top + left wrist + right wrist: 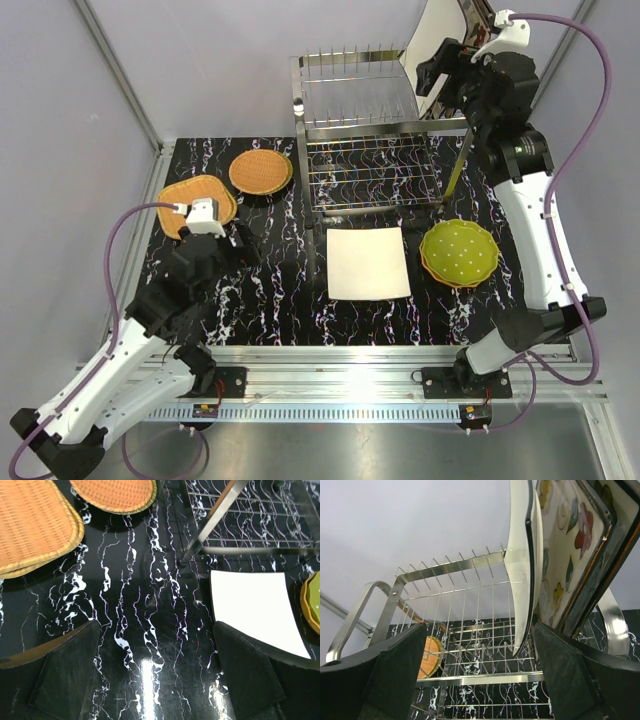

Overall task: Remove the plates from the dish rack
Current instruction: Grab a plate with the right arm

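The dish rack (368, 128) stands at the back of the table. At its right end a cream square plate (433, 45) stands upright between the prongs. Edge-on in the right wrist view, the cream plate (522, 580) has a flower-patterned plate (570, 540) just behind it. My right gripper (480, 672) is open at the rack's top tier, and the cream plate's lower edge sits inside the gap close to the right finger (580, 680). My left gripper (157, 680) hangs open and empty over bare table. Another cream plate (368, 263), a lime-green dotted plate (459, 252) and two orange woven plates (195, 205) (261, 172) lie flat on the table.
The rack's steel leg (210, 525) comes down just ahead and right of my left gripper. The flat cream plate (252, 607) lies by its right finger. The grid shelf (375, 172) of the rack holds nothing. The table's metal rail (330, 355) runs along the near edge.
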{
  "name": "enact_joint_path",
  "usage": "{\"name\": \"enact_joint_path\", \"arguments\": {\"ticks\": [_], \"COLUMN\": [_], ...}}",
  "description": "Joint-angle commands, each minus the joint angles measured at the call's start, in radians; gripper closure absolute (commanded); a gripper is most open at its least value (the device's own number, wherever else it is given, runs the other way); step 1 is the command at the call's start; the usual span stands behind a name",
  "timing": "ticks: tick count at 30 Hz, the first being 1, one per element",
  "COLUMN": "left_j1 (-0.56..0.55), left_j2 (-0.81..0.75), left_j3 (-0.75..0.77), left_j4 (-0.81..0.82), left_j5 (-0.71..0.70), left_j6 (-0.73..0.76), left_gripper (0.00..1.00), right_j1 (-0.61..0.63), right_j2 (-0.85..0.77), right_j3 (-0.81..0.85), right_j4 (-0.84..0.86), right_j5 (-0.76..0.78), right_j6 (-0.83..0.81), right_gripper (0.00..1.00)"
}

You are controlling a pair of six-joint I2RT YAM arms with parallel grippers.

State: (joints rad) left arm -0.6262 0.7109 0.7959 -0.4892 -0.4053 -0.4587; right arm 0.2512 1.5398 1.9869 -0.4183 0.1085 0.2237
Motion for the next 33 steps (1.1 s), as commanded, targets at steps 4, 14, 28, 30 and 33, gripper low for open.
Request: {"name": "enact_joint_path", "arguments": {"ticks": [4, 14, 28, 30, 33], "left_j1": [0.003, 0.003, 0.003, 0.003, 0.003], "left_j2": [-0.103, -0.169, -0.183, -0.182, -0.180], "left_j3": [-0.026, -0.038, -0.035, -0.034, -0.035], "left_j4": [-0.046, -0.092, -0.098, -0.101, -0.100], "left_j5": [-0.070, -0.101, -0.127, -0.129, -0.133], "left_j6": [-0.072, -0.107, -0.112, -0.109, -0.109], "left_gripper": [0.01, 0.01, 0.01, 0.01, 0.01], "right_j1": [-0.004, -0.003, -0.003, -0.004, 0.000], "right_j2": [0.068, 0.180, 0.316, 0.333, 0.353], "right_j3": [0.122, 0.237, 0.371, 0.375, 0.374], "right_j4": [-0.025, -0.082, -0.113, -0.100, -0.062], "right_j5": [0.102, 0.166, 0.249, 0.263, 0.293], "right_j6": [0.052, 0.111, 0.102, 0.080, 0.039], "right_gripper": [0.07, 0.08, 0.08, 0.08, 0.10]}}
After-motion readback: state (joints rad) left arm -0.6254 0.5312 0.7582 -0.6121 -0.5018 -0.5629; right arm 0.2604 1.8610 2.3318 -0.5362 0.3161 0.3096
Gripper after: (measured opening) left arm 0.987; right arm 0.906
